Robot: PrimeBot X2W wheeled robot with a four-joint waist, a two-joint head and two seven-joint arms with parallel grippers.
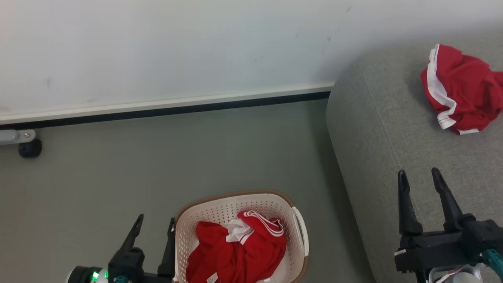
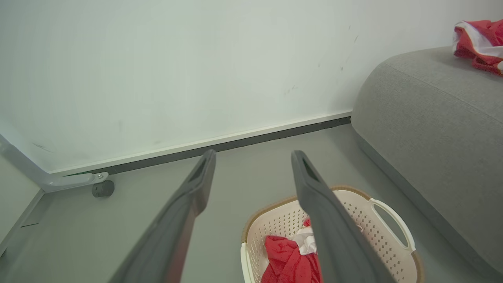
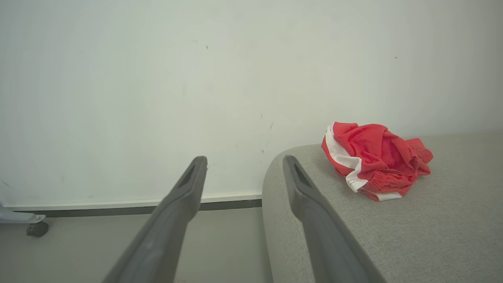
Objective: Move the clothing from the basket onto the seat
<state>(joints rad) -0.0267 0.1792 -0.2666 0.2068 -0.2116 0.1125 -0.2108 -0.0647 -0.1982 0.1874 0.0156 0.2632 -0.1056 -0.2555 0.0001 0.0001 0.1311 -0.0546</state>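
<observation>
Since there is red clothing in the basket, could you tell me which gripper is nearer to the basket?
Left. The left gripper is open right beside the basket, at its left rim; the right gripper is open above the sofa seat, off to the right.

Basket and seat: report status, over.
Left gripper open, empty, near basket. Right gripper open, empty, by seat edge. One red garment on seat; red clothing in basket. Path clear.

The light is bright, soft and even. The white wall (image 1: 157,47) looks a bit washed out. A soft shadow lies on the floor (image 1: 118,177) beside the seat (image 1: 373,137), and another beside the red clothing (image 1: 463,90) on it. Wrist views bend lines near their edges. The fingers (image 2: 169,236) of the left gripper (image 2: 253,155) look fuzzy up close.
</observation>
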